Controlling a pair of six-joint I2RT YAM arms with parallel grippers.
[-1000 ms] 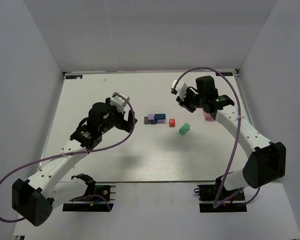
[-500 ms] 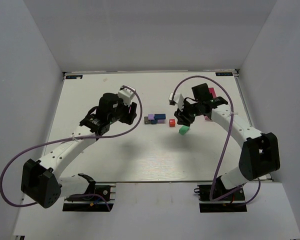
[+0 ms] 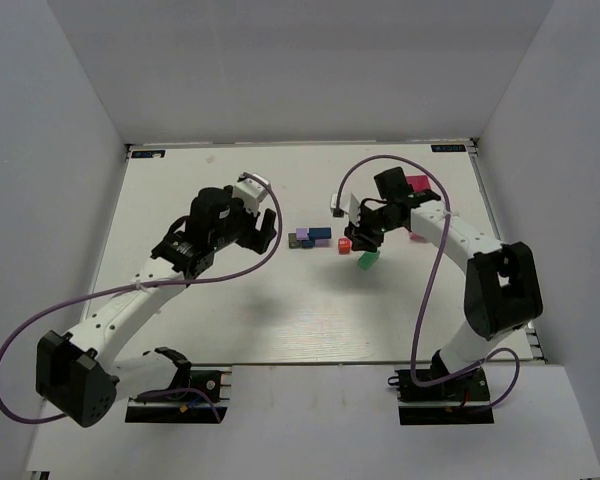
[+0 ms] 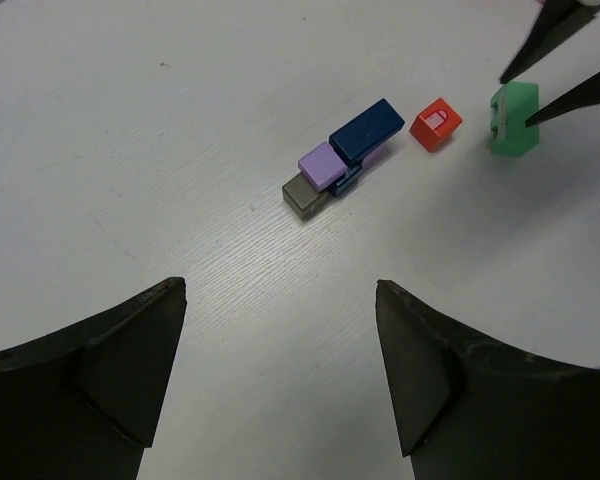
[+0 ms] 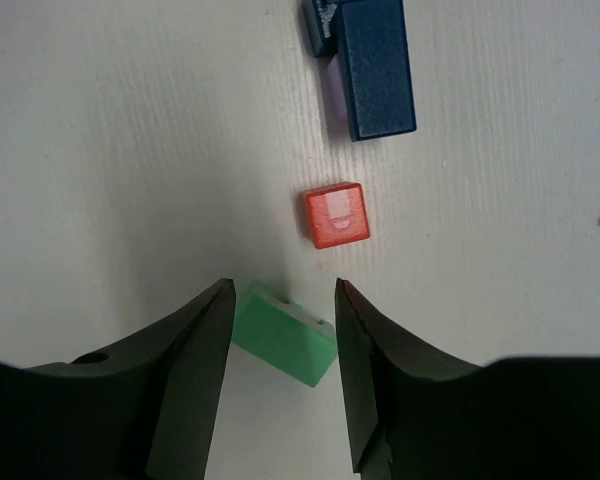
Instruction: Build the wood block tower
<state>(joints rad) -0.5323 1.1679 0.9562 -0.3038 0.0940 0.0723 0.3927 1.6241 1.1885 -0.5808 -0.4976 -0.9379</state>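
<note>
A joined cluster of dark blue, purple and grey blocks lies at the table's middle; in the left wrist view the cluster is ahead of my fingers. A red block sits just right of it, and a green block lies beyond that. My right gripper is open and low over the green block, one finger on each side of it. The red block lies just past its fingertips. My left gripper is open and empty, left of the cluster above bare table.
A magenta piece shows behind the right arm, and a pink edge peeks out beside it. Grey walls close in the white table on three sides. A purple cable loops off each arm.
The right arm has swung down and left from the far right until its jaws straddle the green block. The left gripper is still left of the cluster.
</note>
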